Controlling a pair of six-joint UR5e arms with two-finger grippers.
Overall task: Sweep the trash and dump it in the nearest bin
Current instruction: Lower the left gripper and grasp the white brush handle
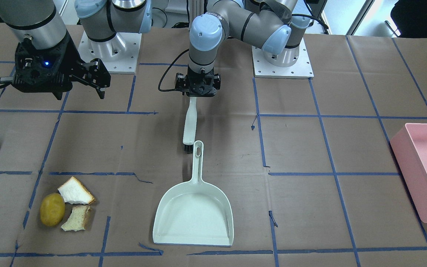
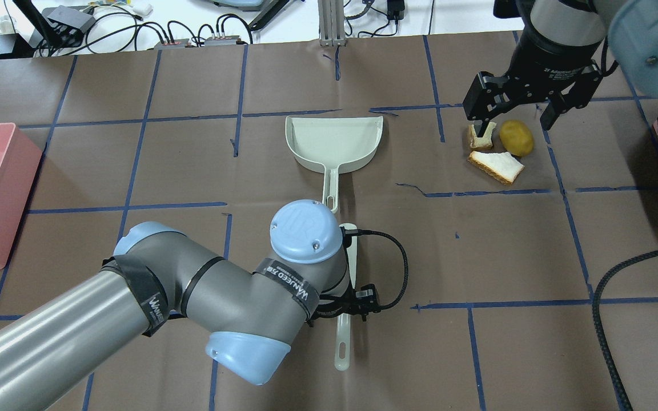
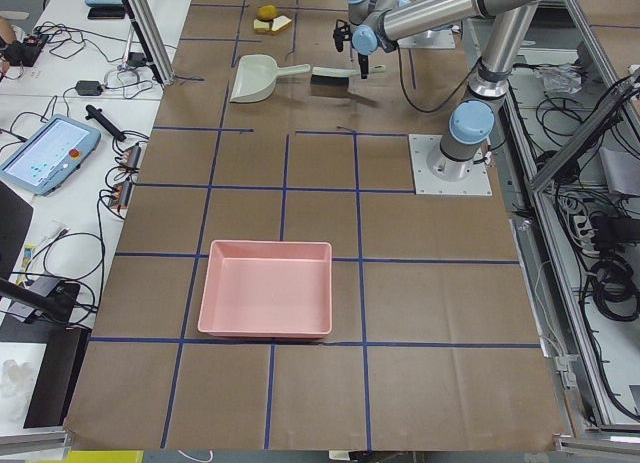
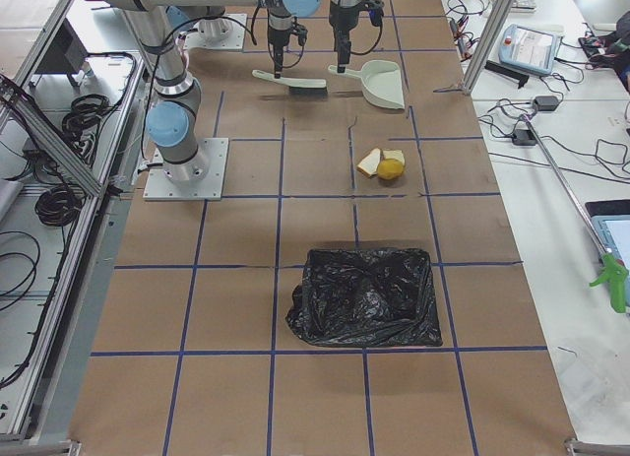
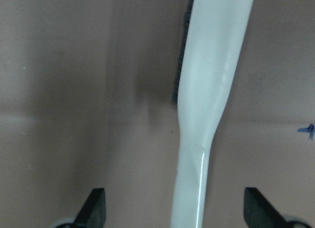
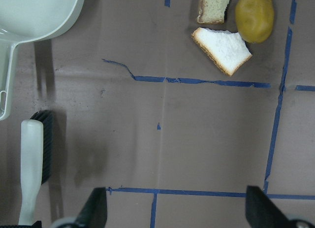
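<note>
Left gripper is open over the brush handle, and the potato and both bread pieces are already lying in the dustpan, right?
No. The dustpan is empty; the potato and both bread pieces lie on the table off to its side, clear of it, as the exterior front-facing view shows. The left gripper is indeed open over the brush handle.

A yellow-brown potato [image 1: 52, 209] lies just beside one torn white bread piece [image 1: 75, 191] and a second bread piece [image 1: 77, 218], well apart from the pale plastic dustpan [image 1: 193, 211].
</note>
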